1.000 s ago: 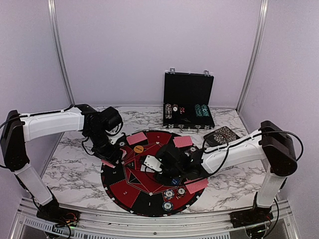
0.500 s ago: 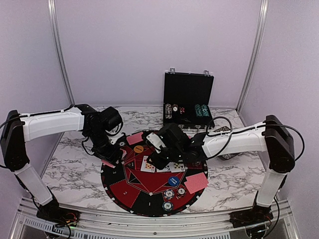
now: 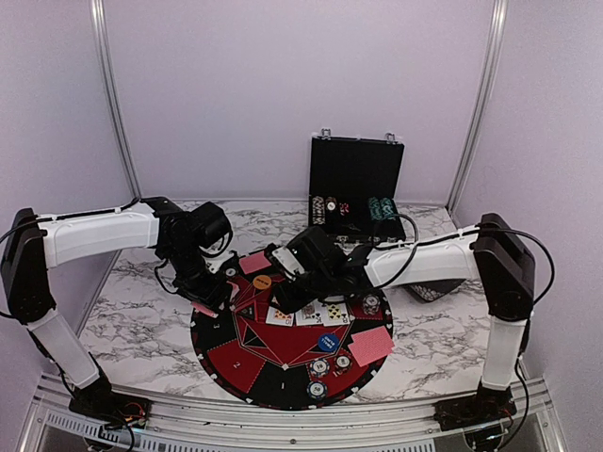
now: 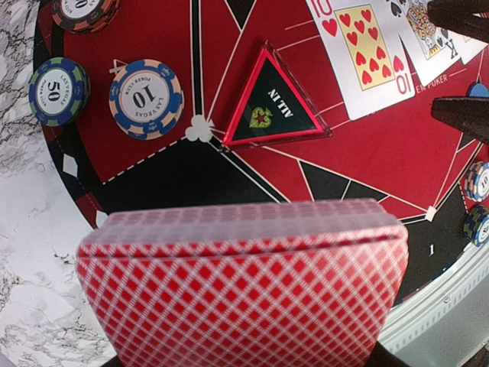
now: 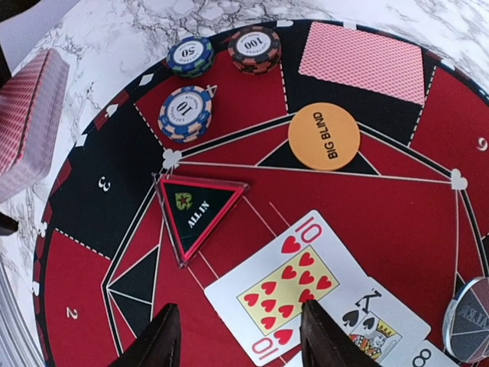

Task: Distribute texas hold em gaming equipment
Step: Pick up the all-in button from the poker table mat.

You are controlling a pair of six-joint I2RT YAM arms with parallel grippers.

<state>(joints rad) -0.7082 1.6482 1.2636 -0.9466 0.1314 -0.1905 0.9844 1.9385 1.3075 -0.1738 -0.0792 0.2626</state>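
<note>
Top external: your left gripper (image 3: pixel 209 294) is clamped on the deck (image 3: pixel 203 308) of red-backed cards, hanging over the left edge of the mat (image 3: pixel 236 367). Your right gripper (image 3: pixel 290 299) sits low over the row of face-up cards mid-mat. The two hands are near each other, so a careless sideways swing from either one could bump the other and spill the deck. Left wrist: the deck fills the bottom of the view, pinched at its sides, and the stack looks a little bowed. Squeeze harder or tilt it and I'd guess a few cards slip out onto the ALL IN triangle (image 4: pixel 271 103) just ahead of the fingers. The chips (image 4: pixel 145 99) sit ahead and to the left, clear of trouble. Right wrist: both fingers (image 5: pixel 157 336) are spread with nothing between them. The ten of hearts (image 5: pixel 286 287) lies flat under the gap, its corner overlapping the king (image 5: pixel 374 321) beside it. Drop straight down here and you'd probably drag the ten and skew the king with it, or clip the triangle just ahead-left of the tips. The BIG BLIND disc (image 5: pixel 324 136) further ahead looks safe.
</note>
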